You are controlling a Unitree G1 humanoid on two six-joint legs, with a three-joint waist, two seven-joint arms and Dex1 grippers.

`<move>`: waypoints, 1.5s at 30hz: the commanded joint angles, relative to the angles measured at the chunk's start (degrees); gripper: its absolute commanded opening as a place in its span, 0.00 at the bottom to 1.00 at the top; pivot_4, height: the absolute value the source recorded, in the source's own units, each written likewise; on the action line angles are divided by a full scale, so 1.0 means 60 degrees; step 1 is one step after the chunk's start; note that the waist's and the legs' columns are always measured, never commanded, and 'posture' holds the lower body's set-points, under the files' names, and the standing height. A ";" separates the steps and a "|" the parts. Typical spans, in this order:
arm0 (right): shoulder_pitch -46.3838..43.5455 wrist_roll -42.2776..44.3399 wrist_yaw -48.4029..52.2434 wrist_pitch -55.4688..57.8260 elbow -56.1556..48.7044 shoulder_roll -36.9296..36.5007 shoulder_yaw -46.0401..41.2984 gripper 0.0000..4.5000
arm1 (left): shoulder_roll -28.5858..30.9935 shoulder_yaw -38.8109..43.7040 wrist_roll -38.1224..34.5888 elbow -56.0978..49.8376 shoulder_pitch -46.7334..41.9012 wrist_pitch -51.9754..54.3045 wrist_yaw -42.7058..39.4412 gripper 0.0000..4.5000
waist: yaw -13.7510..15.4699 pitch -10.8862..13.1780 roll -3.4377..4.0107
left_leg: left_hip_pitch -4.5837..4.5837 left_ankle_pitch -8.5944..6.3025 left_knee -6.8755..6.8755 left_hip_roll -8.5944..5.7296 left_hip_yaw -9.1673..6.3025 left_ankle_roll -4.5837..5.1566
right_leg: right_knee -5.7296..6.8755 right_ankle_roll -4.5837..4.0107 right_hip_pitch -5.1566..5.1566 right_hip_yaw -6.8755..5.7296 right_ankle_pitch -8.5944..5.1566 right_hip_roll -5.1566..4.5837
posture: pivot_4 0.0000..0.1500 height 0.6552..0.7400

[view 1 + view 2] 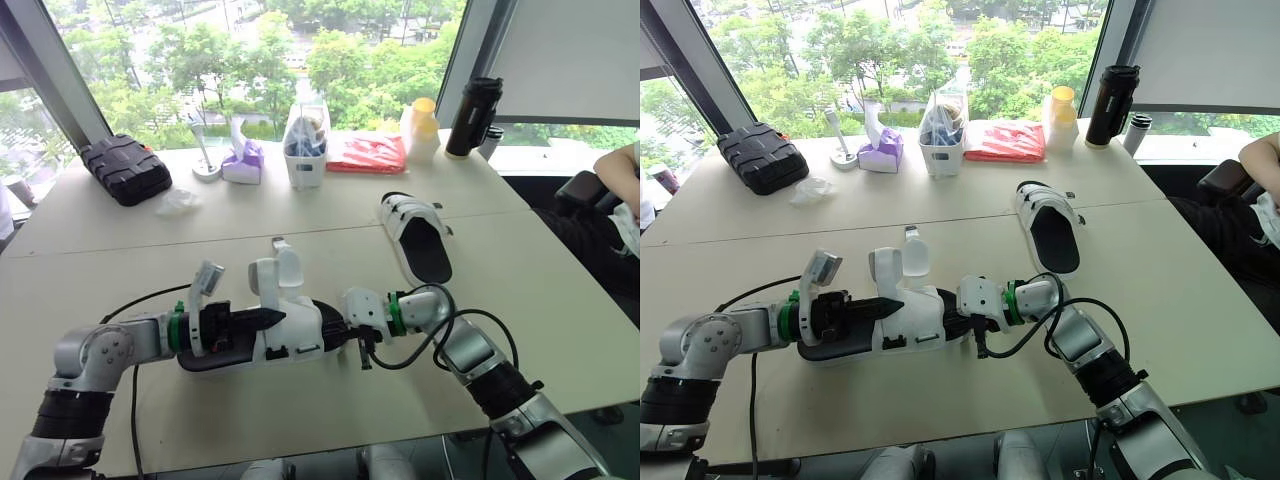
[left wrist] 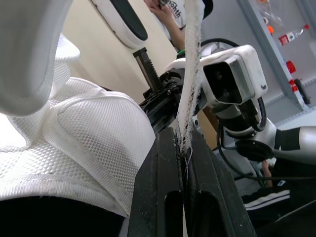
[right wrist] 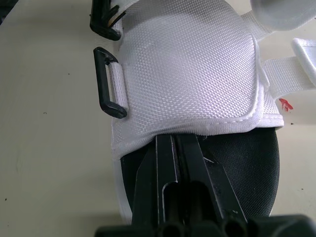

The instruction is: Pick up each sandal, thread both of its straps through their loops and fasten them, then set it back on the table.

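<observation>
Left wrist view: left gripper [image 2: 183, 140] clenched on strap [image 2: 190, 74]; right gripper [image 3: 175, 140] opposite, closed, tips tucked under the sandal [image 3: 187, 64] upper; second sandal [image 1: 420, 240] lies beyond it on worktop [image 1: 120, 250].

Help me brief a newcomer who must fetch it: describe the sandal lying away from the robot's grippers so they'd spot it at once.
On the beige table by the window, look right of centre, at the seam between the tabletops. There the far sandal lies alone, black footbed up; unlike the near sandal, no straps stick up from it.
</observation>
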 commanded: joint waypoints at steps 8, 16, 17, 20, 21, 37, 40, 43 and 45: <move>0.0190 -0.0108 0.0034 0.0121 -0.0189 -0.0024 0.0216 0.00 | 0.0296 -0.0355 0.1156 -0.0167 0.0400 -0.1560 -0.1412 0.01 | -0.0006 0.0000 0.0000 | 0.0001 0.0000 -0.0003 0.0003 -0.0001 0.0000 | -0.0003 0.0000 0.0000 0.0001 0.0000 -0.0001 | 1.00 1.00; 0.0204 -0.0118 0.0024 0.0130 -0.0184 -0.0009 0.0232 0.00 | 0.0541 -0.0879 0.2192 -0.1019 0.1166 -0.3142 -0.2285 0.01 | -0.0004 0.0000 0.0001 | 0.0002 -0.0001 -0.0013 0.0008 0.0000 0.0001 | -0.0011 -0.0001 -0.0001 0.0003 -0.0001 -0.0004 | 1.00 1.00; 0.0202 -0.0118 0.0021 0.0129 -0.0181 -0.0006 0.0230 0.00 | 0.0523 -0.0874 0.2260 -0.1028 0.1209 -0.3294 -0.2293 0.01 | 0.0002 0.0000 0.0001 | 0.0002 -0.0001 -0.0014 0.0009 0.0000 0.0001 | -0.0011 -0.0001 -0.0001 0.0003 -0.0001 -0.0003 | 1.00 1.00; 0.0208 -0.0120 0.0011 0.0125 -0.0180 0.0005 0.0236 0.00 | 0.0525 -0.0934 0.2505 -0.1082 0.1313 -0.3723 -0.2467 0.01 | -0.0003 0.0000 0.0001 | 0.0002 -0.0001 -0.0014 0.0010 0.0001 0.0001 | -0.0011 -0.0002 0.0000 0.0002 -0.0001 -0.0003 | 1.00 1.00; 0.0210 -0.0122 0.0007 0.0122 -0.0179 0.0007 0.0240 0.00 | 0.0514 -0.0942 0.2551 -0.1094 0.1335 -0.3798 -0.2498 0.01 | -0.0005 0.0000 0.0001 | 0.0002 -0.0001 -0.0014 0.0009 0.0001 0.0002 | -0.0011 -0.0002 0.0000 0.0003 -0.0002 -0.0003 | 1.00 1.00; 0.0193 -0.0154 -0.0046 0.0102 -0.0144 0.0051 0.0289 0.00 | 0.0624 -0.0836 0.3863 -0.1360 0.2240 -0.6007 -0.2350 0.52 | 0.0001 -0.0001 0.0003 | 0.0007 -0.0001 -0.0022 0.0014 0.0001 0.0003 | -0.0012 -0.0002 0.0000 0.0002 -0.0001 -0.0001 | 1.00 1.00; 0.0168 -0.0156 -0.0032 0.0083 -0.0101 0.0051 0.0286 0.00 | 0.0848 -0.0418 0.3527 -0.1859 0.2556 -0.5753 -0.2231 0.86 | 0.0004 0.0000 0.0003 | 0.0006 -0.0001 -0.0022 0.0017 -0.0001 0.0003 | -0.0012 -0.0001 0.0000 0.0002 -0.0001 -0.0001 | 1.00 1.00; 0.0114 -0.0163 -0.0022 0.0035 -0.0005 0.0072 0.0288 0.00 | 0.1411 0.0305 0.2796 -0.2619 0.3285 -0.5167 -0.2451 0.98 | -0.0020 0.0002 0.0002 | 0.0006 -0.0001 -0.0023 0.0021 -0.0001 0.0003 | -0.0011 -0.0002 -0.0001 0.0001 -0.0002 0.0004 | 1.00 1.00; 0.0069 -0.0183 -0.0023 -0.0022 0.0075 0.0092 0.0300 0.00 | 0.1648 0.0508 0.2727 -0.2892 0.3813 -0.5141 -0.2539 0.98 | -0.0017 0.0003 0.0004 | 0.0007 -0.0002 -0.0028 0.0022 -0.0004 0.0004 | -0.0012 -0.0003 -0.0002 0.0001 -0.0004 0.0003 | 1.00 1.00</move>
